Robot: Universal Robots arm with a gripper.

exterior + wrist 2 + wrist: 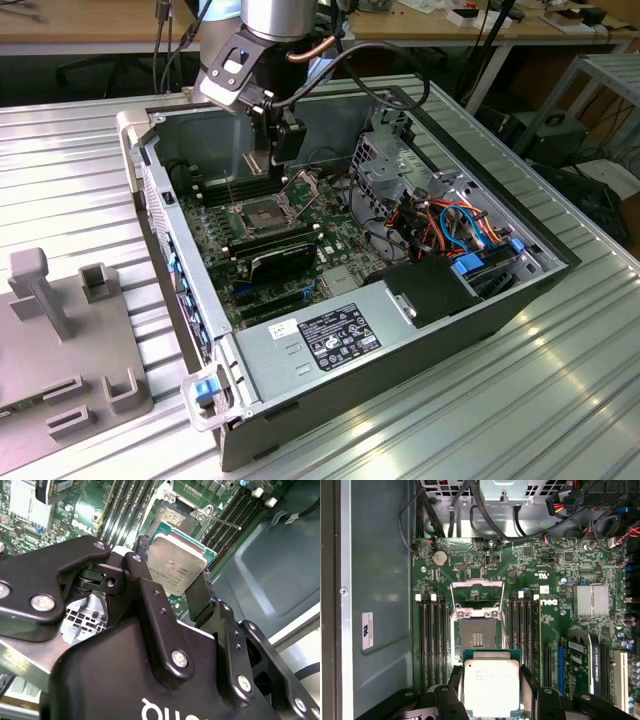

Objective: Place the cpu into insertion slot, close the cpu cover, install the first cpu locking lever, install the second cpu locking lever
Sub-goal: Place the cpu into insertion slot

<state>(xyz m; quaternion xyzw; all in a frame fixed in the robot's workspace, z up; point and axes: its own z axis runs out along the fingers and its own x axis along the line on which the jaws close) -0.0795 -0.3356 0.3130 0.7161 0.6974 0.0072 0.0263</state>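
Note:
My gripper point(491, 692) is shut on the cpu point(491, 682), a square chip with a silvery top, one black finger point(456, 680) on each of two opposite edges. In the second wrist view the cpu point(176, 565) hangs above the green board, a short way off the insertion slot point(177, 516). The insertion slot point(478, 637) lies open with its dark centre bare. The cpu cover point(477, 594) is swung back beyond it. In the exterior view my gripper point(275, 160) hovers over the insertion slot point(262, 216), and the cpu cover point(303, 190) stands raised.
Long black memory slots point(432, 640) flank the socket on both sides. A thin wire lever point(220, 521) sticks out beside it. A black card point(283, 258), a power supply point(330, 335) and bundled cables point(450, 225) fill the case. A grey fixture point(60, 330) stands on the table.

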